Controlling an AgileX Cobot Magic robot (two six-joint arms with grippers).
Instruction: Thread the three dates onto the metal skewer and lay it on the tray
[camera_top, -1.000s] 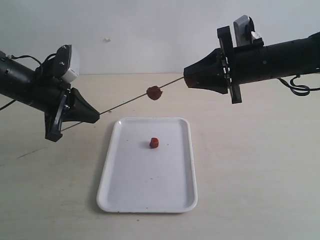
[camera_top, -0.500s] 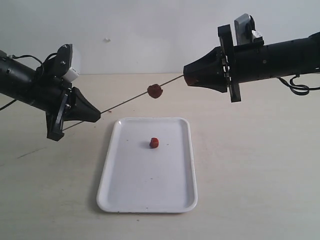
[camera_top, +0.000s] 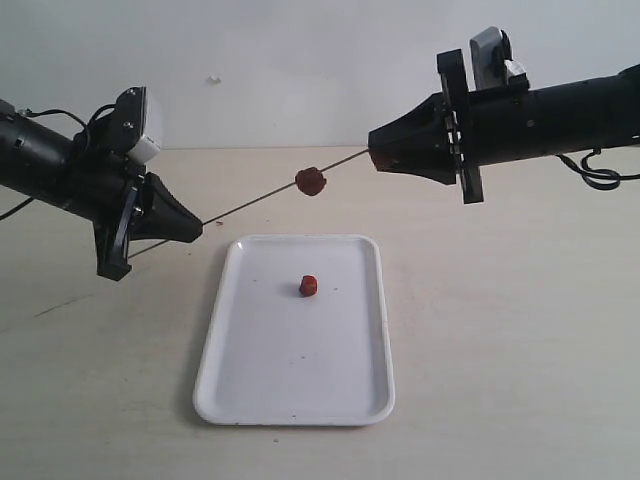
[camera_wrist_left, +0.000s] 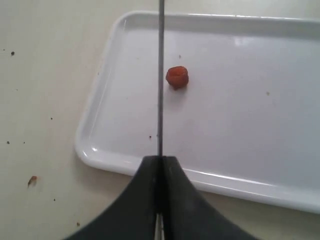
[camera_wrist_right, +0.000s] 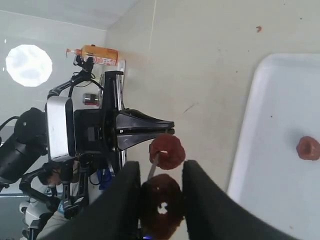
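The thin metal skewer (camera_top: 250, 203) hangs slanted above the table's far side, and my left gripper (camera_top: 197, 227) is shut on its lower end. One date (camera_top: 310, 181) is threaded near its middle. My right gripper (camera_top: 372, 152) meets the skewer's upper end, shut on a second date (camera_wrist_right: 161, 205) that has a hole through it, just behind the threaded date (camera_wrist_right: 167, 151). A third date (camera_top: 308, 285) lies on the white tray (camera_top: 300, 370). The left wrist view shows the skewer (camera_wrist_left: 160, 75) leaving the closed left gripper (camera_wrist_left: 161, 159) over the tray (camera_wrist_left: 100, 155) and that date (camera_wrist_left: 177, 77).
The tray lies lengthwise in the table's middle, under and in front of the skewer. Small crumbs (camera_wrist_left: 32, 180) dot the table beside it. A black cable (camera_top: 598, 176) loops under the right arm. An orange bottle (camera_wrist_right: 100, 54) stands in the background behind the left arm.
The left gripper and the skewer with its threaded date have barely moved. The right gripper and the date on the tray stay where they were.
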